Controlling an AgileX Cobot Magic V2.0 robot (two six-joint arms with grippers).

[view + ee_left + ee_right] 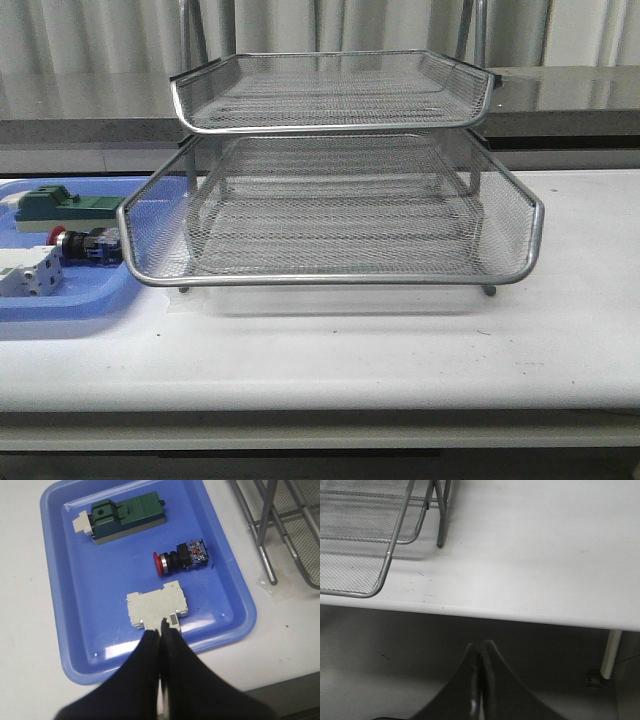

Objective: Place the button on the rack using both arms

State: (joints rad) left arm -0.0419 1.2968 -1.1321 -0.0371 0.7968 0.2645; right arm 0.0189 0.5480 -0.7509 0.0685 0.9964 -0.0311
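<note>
Two mesh tiers of the rack (pixel 330 210) show above the white table (pixel 400 340). Just beside the rack lies the blue tray (pixel 65 590), holding a green block (pixel 127 516), a white-grey block (pixel 156 609) and, between them, the button (pixel 181 558). Left gripper (pixel 161 635) and right gripper (pixel 479 655) are both clenched, empty.

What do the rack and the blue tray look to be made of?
The rack: silvery metal wire mesh on bright rod rims and legs, see-through with a dull shine. The blue tray: likely moulded plastic, smooth and glossy, with rounded corners and light glints on its rim.
</note>
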